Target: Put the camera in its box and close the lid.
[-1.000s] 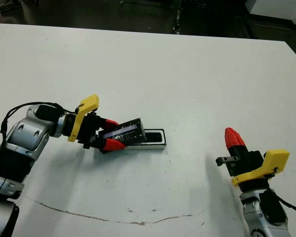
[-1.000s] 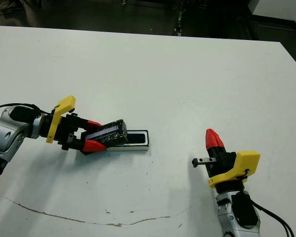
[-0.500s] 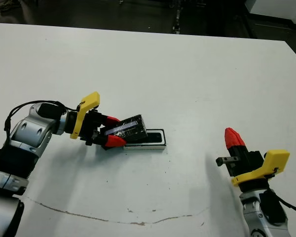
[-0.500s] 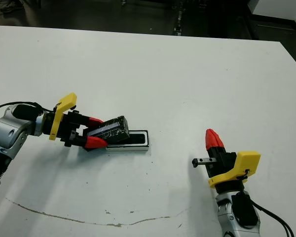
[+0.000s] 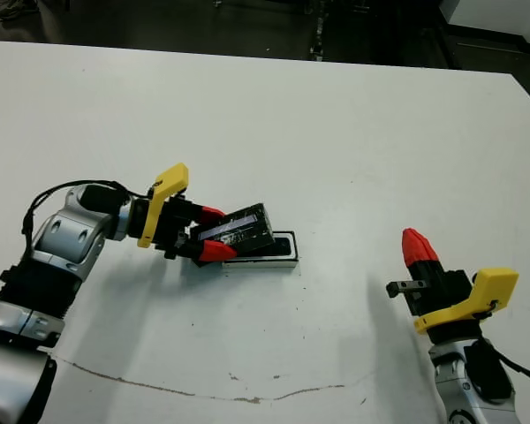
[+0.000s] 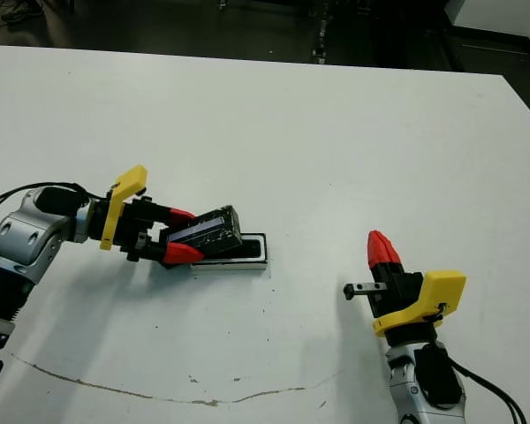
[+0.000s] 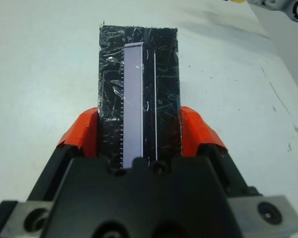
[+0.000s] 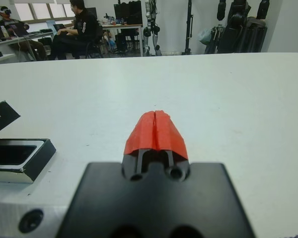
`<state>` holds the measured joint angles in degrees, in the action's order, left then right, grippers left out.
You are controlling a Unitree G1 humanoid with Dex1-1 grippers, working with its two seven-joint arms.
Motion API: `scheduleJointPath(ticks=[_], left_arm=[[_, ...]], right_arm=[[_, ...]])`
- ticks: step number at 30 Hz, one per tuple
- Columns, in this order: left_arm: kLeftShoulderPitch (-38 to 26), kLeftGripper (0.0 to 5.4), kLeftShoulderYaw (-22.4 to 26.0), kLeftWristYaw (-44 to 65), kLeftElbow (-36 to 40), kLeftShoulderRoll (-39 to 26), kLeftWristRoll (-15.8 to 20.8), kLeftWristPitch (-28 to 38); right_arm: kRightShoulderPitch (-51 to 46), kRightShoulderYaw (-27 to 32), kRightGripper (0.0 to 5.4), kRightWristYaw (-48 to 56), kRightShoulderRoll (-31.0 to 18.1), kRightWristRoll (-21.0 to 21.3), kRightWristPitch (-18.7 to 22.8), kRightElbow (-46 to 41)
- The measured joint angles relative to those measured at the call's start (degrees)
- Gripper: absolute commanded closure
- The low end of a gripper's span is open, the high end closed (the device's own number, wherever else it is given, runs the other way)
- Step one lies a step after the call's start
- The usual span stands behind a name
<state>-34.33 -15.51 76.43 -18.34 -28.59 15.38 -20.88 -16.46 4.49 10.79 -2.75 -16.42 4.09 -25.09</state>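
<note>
The left gripper [image 5: 214,233] is extended low across the table [image 5: 336,132] toward the box [image 5: 278,252], its fingers clamped on the lid [image 5: 243,231] — held tilted over the box's left end. The right gripper [image 5: 414,245] is held level at the near right, fingers pressed together, empty. No legible writing is seen on the lid. The camera cannot be made out with certainty.

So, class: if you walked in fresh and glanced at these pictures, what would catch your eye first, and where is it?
The left gripper, at the table's left, clamps the glossy black lid and holds it tilted over the left end of the box. At lower right, the right gripper points forward with its red fingers together, holding nothing.
</note>
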Motion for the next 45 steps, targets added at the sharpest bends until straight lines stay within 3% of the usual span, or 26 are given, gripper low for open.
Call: scheduleJointPath(ticks=[23, 34, 45], left_arm=[[0.57, 2.25, -0.44, -1.47, 4.99, 0.85, 1.07, -9.51], [0.57, 2.25, -2.08, -1.6, 1.14, 2.88, -0.42, -0.39], [-0.07, 2.25, -3.53, -1.62, 0.36, 4.23, -2.46, 1.76]], right_arm=[[-0.11, 0.02, 5.4, -0.01, -0.03, -0.55, 0.24, -0.11], [-0.06, 0.09, 5.4, 0.02, -0.12, -0.56, 0.53, -0.23], [-0.08, 0.12, 5.4, -0.01, -0.12, -0.62, 1.02, -0.28]])
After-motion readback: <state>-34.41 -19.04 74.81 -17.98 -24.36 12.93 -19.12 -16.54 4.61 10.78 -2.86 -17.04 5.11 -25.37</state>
